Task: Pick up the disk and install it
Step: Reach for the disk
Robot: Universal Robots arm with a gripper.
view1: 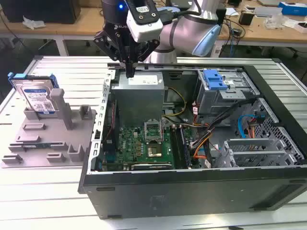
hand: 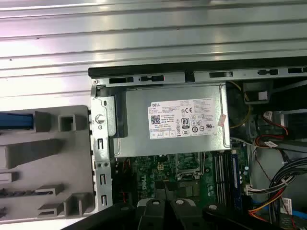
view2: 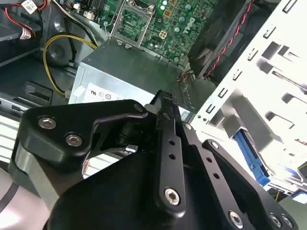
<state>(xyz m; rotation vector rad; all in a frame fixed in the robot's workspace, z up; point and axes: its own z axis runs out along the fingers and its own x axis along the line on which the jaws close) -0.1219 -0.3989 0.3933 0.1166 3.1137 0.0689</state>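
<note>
Silver-metal disk (view1: 37, 97): upright on edge, outside the computer case (view1: 192, 191) on the exterior view's left, well apart from the gripper; label facing outward, blue bracket round the rim.
Handling: judged stiff and dense for its size, smooth on the metal faces, easily harmed by knocks; no give under a pinch, so probably slippery if held lightly.
Hold: best judged across the two flat faces near the free top edge, or on the bracket's side rails; lower part sunk in a slot behind a grey post, not reachable.
Grey holder (view1: 45, 139): flat on the slatted table (view1: 48, 206), just beside the case, carrying the disk at its far end.
Gripper (view1: 129, 71): closed on nothing, fingertips pressed together, pointing straight down over the case's far corner nearest the holder.
Arm: wrist vertical, reaching in from beyond the case's far side, hovering low.
Power supply (view1: 139, 93): grey box with white sticker, inside the case, directly beneath the gripper.
Drive cage (view1: 225, 93): silver with blue tab, inside the case toward the exterior view's right.
Progress: disk not yet picked up.
</note>
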